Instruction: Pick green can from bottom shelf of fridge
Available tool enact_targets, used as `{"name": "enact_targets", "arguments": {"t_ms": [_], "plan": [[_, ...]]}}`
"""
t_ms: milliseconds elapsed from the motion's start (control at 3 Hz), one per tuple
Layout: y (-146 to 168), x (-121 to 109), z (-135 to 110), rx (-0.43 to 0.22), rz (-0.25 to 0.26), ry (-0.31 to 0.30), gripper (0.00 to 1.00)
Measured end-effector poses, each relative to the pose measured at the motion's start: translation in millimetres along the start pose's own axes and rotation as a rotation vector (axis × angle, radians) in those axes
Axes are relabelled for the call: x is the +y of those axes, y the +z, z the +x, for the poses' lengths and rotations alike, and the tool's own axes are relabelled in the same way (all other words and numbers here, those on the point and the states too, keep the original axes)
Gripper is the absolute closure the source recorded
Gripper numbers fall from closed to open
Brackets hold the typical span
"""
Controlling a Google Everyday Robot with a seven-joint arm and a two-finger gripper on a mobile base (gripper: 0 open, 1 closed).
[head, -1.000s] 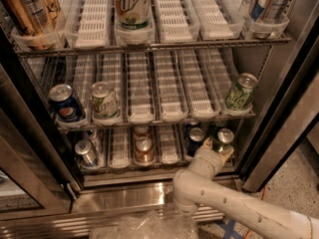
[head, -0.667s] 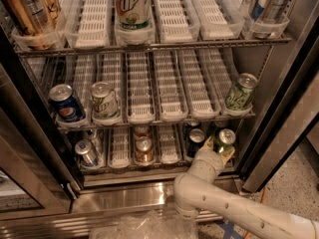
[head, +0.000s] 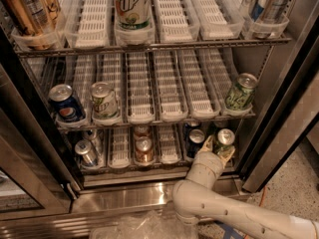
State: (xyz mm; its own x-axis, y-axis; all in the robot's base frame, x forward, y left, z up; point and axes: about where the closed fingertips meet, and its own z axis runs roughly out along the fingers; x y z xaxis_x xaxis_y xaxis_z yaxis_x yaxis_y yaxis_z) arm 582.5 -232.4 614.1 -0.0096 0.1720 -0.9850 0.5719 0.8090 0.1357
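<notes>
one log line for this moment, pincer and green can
stage: reaching into fridge | pincer: at green can, right end of bottom shelf | can: standing in its lane | grasp: unconfirmed

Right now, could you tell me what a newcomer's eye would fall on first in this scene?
The white arm reaching up from the lower right stands out first, its gripper at the green can in the right-hand lane of the bottom shelf. Next comes the open fridge itself, its wire racks sparsely stocked, with a blue can at the left of the middle rack and a tall UP-labelled drink at top centre.
</notes>
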Motion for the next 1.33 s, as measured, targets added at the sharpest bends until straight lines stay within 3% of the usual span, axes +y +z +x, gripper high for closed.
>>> {"name": "enact_targets", "arguments": {"t_ms": [667, 1000, 1333], "plan": [[-7.9, 0.0, -10.3, -0.005, -0.059, -0.025, 1.00], [-20.9, -13.0, -17.3, 0.034, -0.110, -0.099, 1.00], [-19.8, -12.7, -13.9, 0.042, -0.116, -0.102, 1.00]]}}
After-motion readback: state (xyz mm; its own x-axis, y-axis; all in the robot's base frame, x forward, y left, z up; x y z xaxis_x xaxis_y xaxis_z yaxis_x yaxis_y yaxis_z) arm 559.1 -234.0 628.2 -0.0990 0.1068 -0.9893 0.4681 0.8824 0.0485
